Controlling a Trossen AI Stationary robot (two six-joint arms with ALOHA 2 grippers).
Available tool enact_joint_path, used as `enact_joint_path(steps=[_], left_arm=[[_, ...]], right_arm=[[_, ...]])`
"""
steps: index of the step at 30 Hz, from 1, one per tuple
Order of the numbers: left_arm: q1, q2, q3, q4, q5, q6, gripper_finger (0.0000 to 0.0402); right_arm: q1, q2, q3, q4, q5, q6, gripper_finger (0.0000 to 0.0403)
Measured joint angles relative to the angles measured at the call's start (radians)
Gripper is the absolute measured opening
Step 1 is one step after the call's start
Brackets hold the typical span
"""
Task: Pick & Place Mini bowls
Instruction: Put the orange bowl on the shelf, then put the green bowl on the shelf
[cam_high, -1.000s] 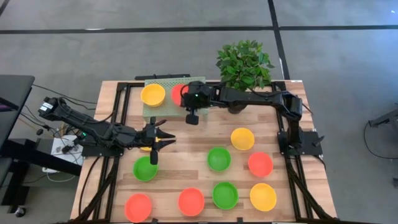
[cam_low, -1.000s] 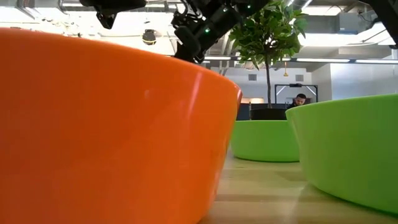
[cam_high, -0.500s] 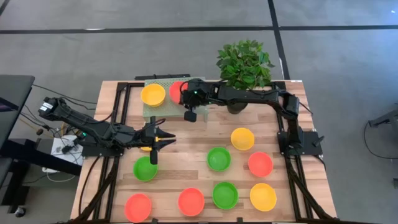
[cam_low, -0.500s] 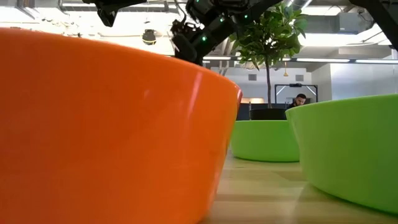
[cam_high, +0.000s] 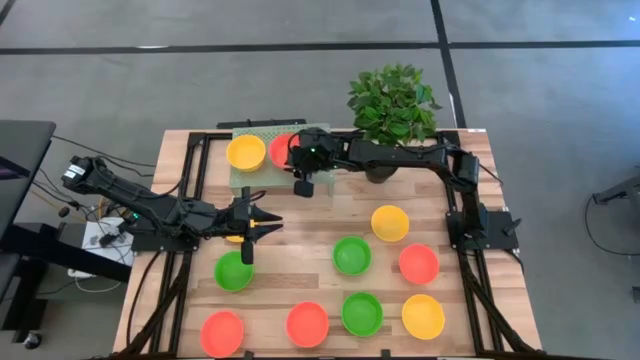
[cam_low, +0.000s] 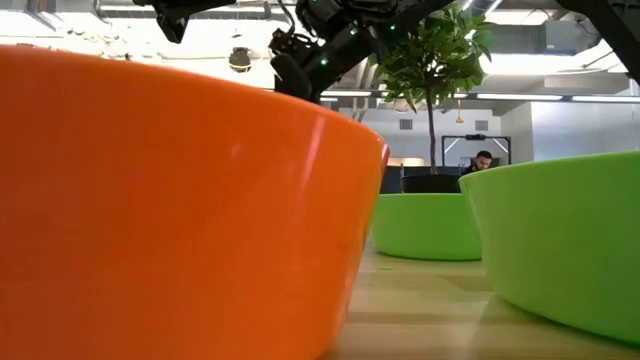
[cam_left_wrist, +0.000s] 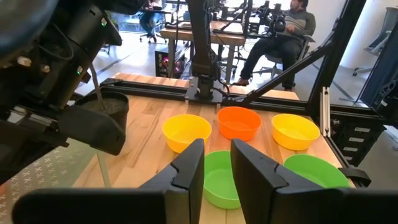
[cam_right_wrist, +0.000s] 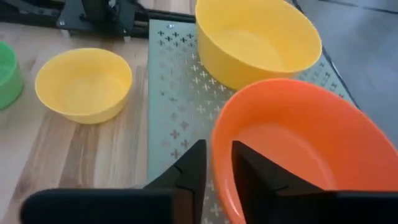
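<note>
Mini bowls (cam_high: 352, 255) number eleven: four yellow, four orange-red, three green. Two sit on the perforated rack (cam_high: 262, 168), nine on the worktop (cam_high: 300, 265). Right hand (cam_high: 303, 183) opens beside the rack's orange-red bowl (cam_right_wrist: 298, 146); left hand (cam_high: 262, 222) hovers narrow, empty.

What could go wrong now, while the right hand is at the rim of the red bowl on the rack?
The right hand is opening at the rim of the red bowl, so the glossy bowl may slip or tilt if bumped. The red bowl sits close to the yellow bowl on the perforated rack; a sideways move could push it. The left hand waits nearby above another yellow bowl, so the arms could meet.
</note>
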Motion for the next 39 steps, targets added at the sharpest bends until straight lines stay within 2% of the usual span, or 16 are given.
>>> enact_joint_path(steps=[5, 10, 17, 21, 24, 33, 39], left_arm=[[0.000, 0.000, 0.000, 0.000, 0.000, 0.000, 0.0081], [-0.001, 0.000, 0.000, -0.001, 0.000, 0.000, 0.0081], [-0.001, 0.000, 0.000, -0.006, 0.000, 0.000, 0.0081], [-0.006, 0.000, 0.000, -0.009, 0.000, 0.000, 0.0081], [-0.012, 0.000, 0.000, -0.009, 0.000, 0.000, 0.0081], [-0.023, 0.000, 0.000, -0.009, 0.000, -0.003, 0.0081], [-0.027, 0.000, 0.000, -0.010, 0.000, -0.003, 0.0081]], right_arm=[[0.000, 0.000, 0.008, -0.013, 0.002, 0.000, 0.0108], [0.023, 0.000, 0.097, -0.132, 0.008, -0.003, 0.0131], [0.087, -0.001, 0.384, -0.565, 0.037, 0.015, 0.0141], [0.149, -0.002, 0.544, -0.817, 0.124, 0.115, 0.0131], [0.197, -0.003, 0.628, -1.001, 0.132, 0.172, 0.0121], [0.355, 0.010, 0.650, -1.298, 0.135, 0.320, 0.0107], [0.443, 0.016, 0.573, -1.321, 0.144, 0.329, 0.0107]])
